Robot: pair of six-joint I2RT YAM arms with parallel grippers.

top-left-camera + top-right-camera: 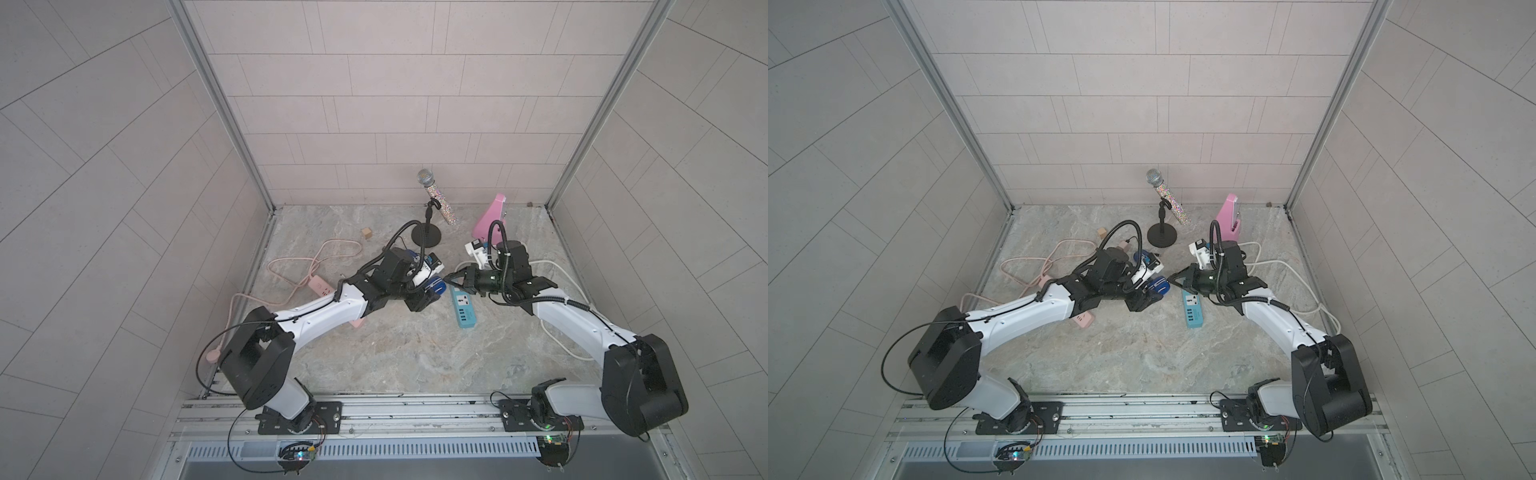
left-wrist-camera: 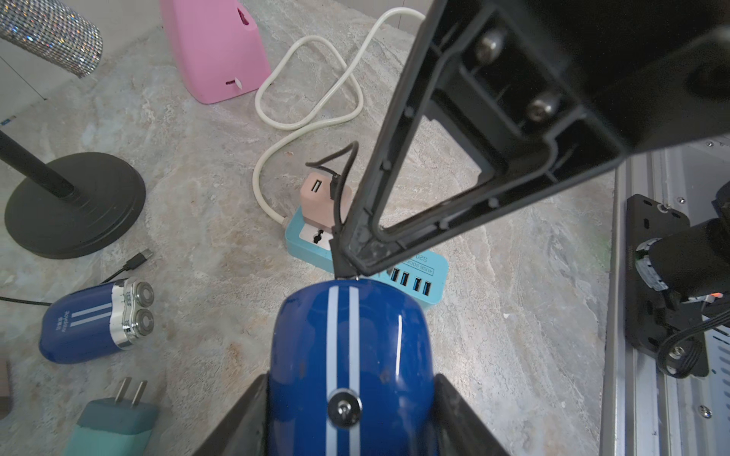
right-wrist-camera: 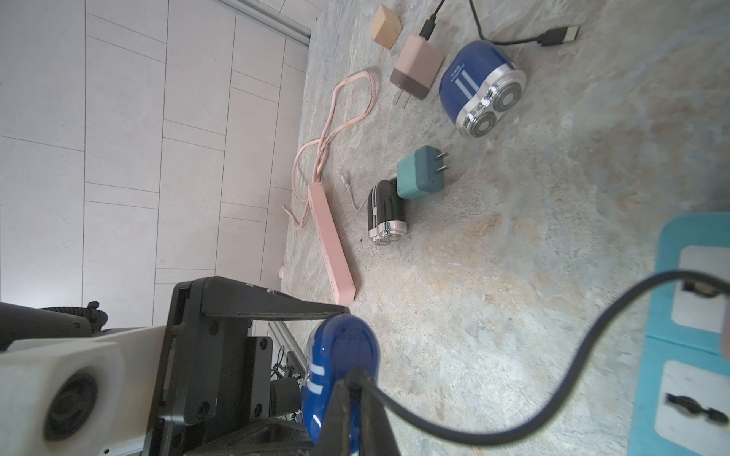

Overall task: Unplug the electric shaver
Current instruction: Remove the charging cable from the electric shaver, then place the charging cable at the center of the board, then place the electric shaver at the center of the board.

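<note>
Left gripper [image 2: 349, 379] sits with its jaws part-spread and clamped on both flanks of the blue electric shaver [image 2: 347, 335], and I'm holding it just beside the teal power strip [image 2: 436, 288], at the strip's socket end. Right gripper [image 3: 353, 385] is pinched tight on the black cable [image 3: 553, 398] right where it meets the shaver's end. I can't make out whether the plug is seated there. That cable loops over to a beige adapter [image 2: 322, 197] standing in the strip's socket. Second blue shaver [image 2: 95, 319] lies on the table [image 2: 493, 316], well apart from the strip.
</note>
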